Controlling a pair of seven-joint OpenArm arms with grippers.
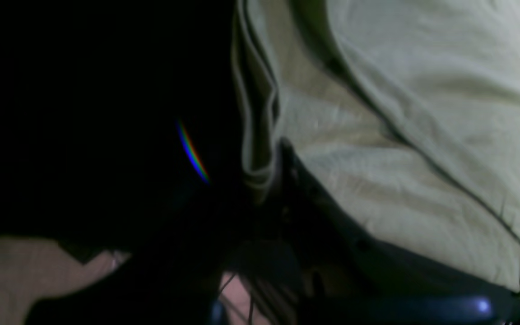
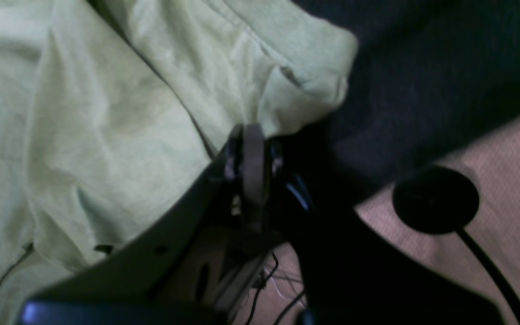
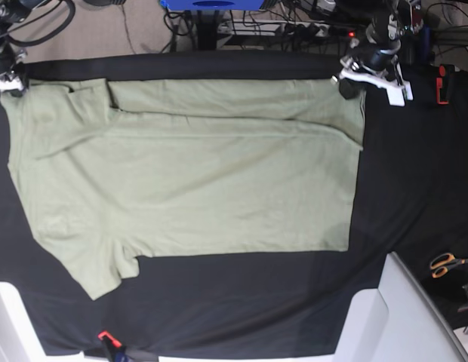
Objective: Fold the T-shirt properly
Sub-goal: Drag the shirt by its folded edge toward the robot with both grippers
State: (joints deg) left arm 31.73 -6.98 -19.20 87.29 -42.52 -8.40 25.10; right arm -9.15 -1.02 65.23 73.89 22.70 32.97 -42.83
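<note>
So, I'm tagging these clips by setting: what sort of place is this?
Probably a robotics lab: a black cloth covers the worktable under the T-shirt, with tangled cables behind it.

black cloth (image 3: pixel 241 302) open below, scissors (image 3: pixel 447 263) aside

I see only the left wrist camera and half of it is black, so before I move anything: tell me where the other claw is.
Observer: The right claw is shut on a bunched edge of the T-shirt, at the sleeve end.
Operator: Describe how the whole shirt lies.
Observer: In the base view it lies flat on the black cloth, with its far long edge folded over the body.
Operator: Report on the near sleeve.
Observer: It is spread out to the side, not folded in.
</note>
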